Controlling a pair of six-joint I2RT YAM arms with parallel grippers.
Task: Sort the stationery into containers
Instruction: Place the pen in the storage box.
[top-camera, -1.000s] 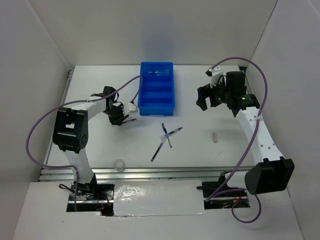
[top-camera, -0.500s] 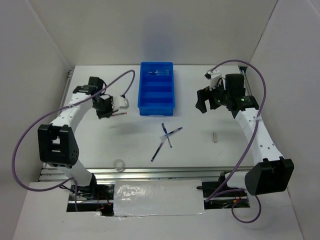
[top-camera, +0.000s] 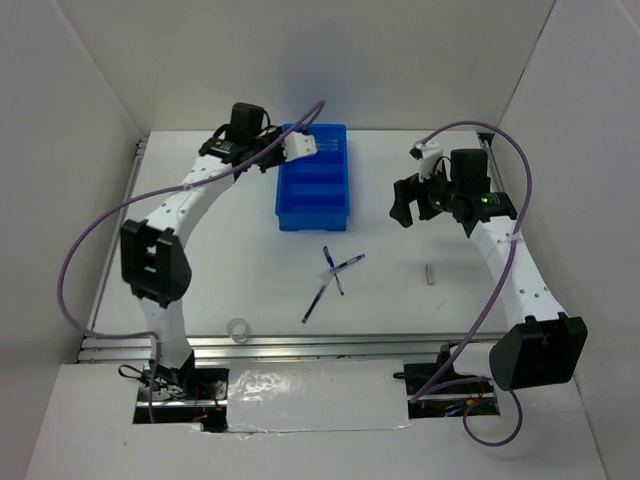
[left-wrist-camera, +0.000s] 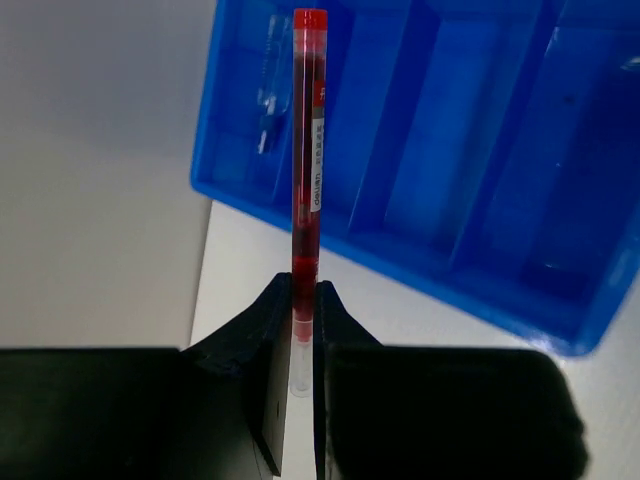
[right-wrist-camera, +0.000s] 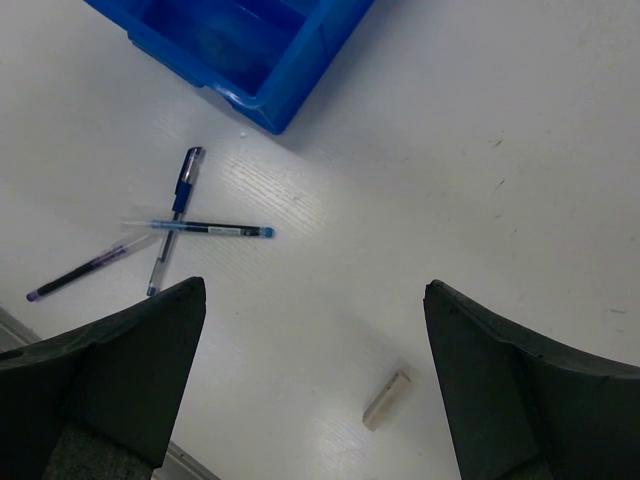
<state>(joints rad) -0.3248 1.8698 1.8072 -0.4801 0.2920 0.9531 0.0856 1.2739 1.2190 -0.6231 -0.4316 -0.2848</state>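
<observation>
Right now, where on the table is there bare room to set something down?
Bare: between blue tray and right pincer; between crossed pens and eraser; left of the pens, toward the tape ring. Crowded: around the pens.

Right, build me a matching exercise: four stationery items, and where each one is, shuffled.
1. thin red plastic pen
2. small white eraser stub
3. clear tape ring
4. clear tube

A. far compartment of the bright blue plastic tray
B. on the table by its near edge
C. clamped in the left gripper
D. on the table, right arm's side

Pairs: 1-C, 2-D, 3-B, 4-A
</observation>
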